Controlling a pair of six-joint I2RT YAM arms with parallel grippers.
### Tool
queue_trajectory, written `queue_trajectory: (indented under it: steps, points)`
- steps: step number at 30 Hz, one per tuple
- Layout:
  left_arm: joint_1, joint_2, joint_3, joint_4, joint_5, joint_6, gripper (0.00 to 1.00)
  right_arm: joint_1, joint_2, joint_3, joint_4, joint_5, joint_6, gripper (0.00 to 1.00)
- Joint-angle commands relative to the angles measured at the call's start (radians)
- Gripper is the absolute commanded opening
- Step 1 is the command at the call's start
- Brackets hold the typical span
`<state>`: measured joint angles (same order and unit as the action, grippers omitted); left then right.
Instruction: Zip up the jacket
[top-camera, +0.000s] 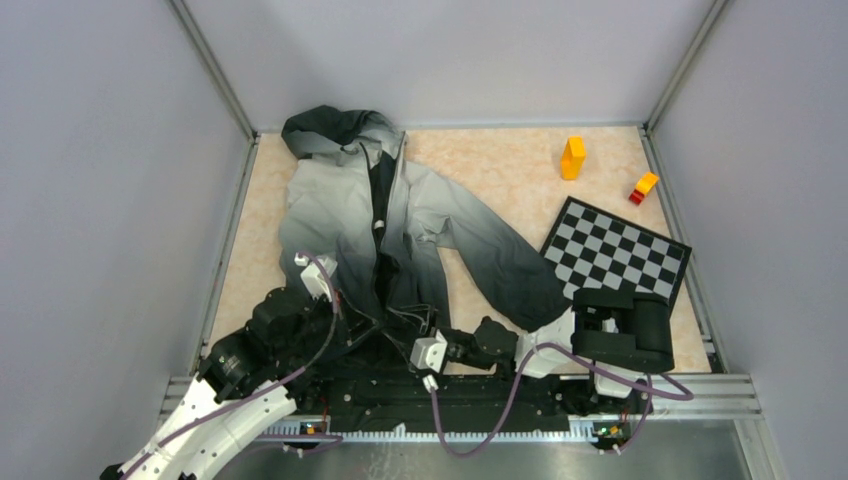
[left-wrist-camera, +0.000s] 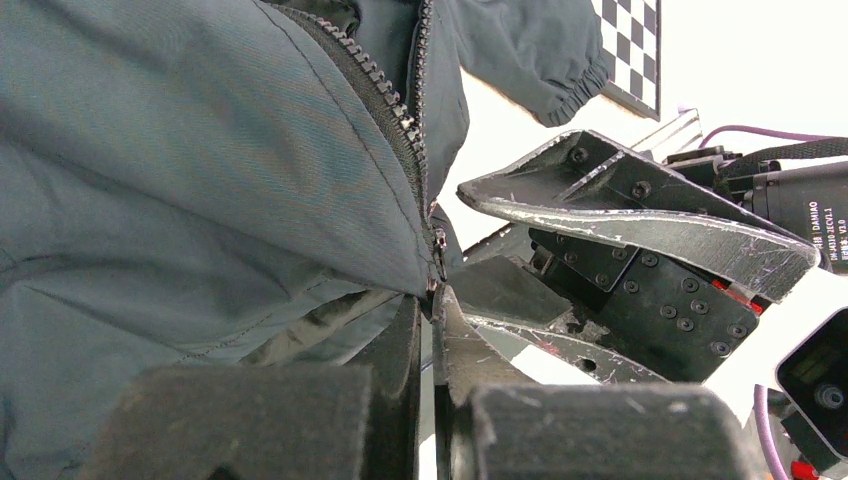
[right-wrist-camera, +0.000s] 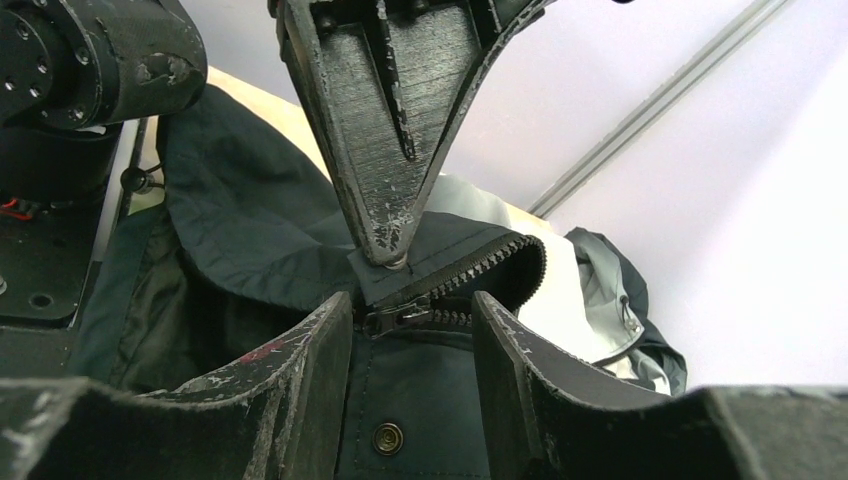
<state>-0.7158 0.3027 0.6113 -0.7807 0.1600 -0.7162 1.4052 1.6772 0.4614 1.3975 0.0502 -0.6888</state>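
- Grey walls enclose a beige tabletop; the jacket lies flat, hood far, hem by the arms.
- The left end effector is pinched together on the hem below the zipper.
- The right end effector stands apart, astride the slider; the zipper runs away from it toward the hood.
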Motion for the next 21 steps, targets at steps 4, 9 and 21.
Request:
queue_trajectory:
  steps: [4,9,21]
  points:
    - [-0.002,-0.009,0.027,0.018,-0.007,-0.003,0.0,0.013,0.007,0.033,0.08,0.023,0.0,0.46]
    - [-0.003,-0.012,0.026,0.014,-0.01,-0.003,0.0,0.012,-0.011,0.016,0.08,0.029,0.001,0.45]
    - [-0.002,-0.01,0.023,0.016,-0.013,-0.007,0.0,0.013,-0.06,-0.026,0.065,0.034,0.009,0.44]
